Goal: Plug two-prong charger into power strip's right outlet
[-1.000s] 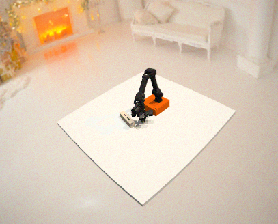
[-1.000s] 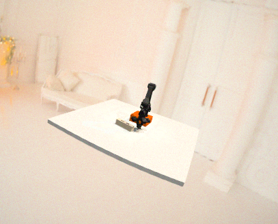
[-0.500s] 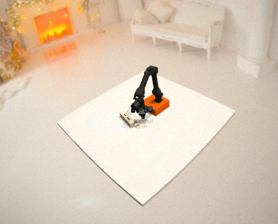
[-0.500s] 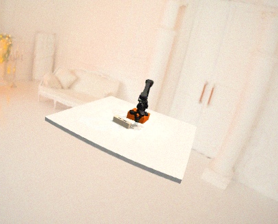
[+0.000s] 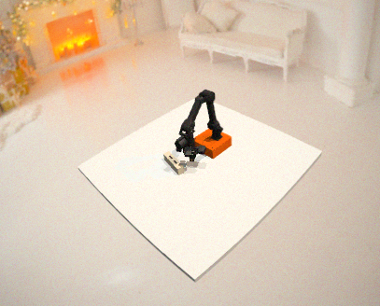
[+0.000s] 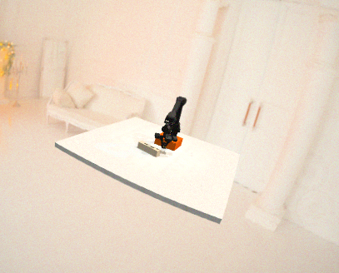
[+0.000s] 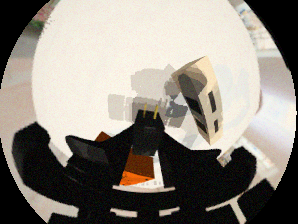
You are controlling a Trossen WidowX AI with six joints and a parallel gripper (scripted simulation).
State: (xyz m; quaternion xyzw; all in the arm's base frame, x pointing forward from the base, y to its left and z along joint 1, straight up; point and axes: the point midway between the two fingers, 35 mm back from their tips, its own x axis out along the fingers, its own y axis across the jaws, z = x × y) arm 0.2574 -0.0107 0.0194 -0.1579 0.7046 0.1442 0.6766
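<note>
Two-prong charger (image 7: 148, 138) clamped in the gripper (image 7: 145, 128) (image 5: 191, 158) (image 6: 164, 146), beside the power strip (image 7: 202, 97) (image 5: 174, 163) (image 6: 148, 148).
Probably light and stiff; best gripped by its body's sides, leaving the slim prongs (image 7: 156, 112) free.

- A cream sofa (image 5: 252, 39) (image 6: 97, 112) stands behind the table in both my room views.
- An orange fire (image 5: 75, 41) glows beyond.
- Tall white doors (image 6: 246, 75) rise behind.

The black arm bends in a high arch, its gripper (image 5: 191, 159) (image 6: 164, 146) (image 7: 145, 128) closed on something.
</note>
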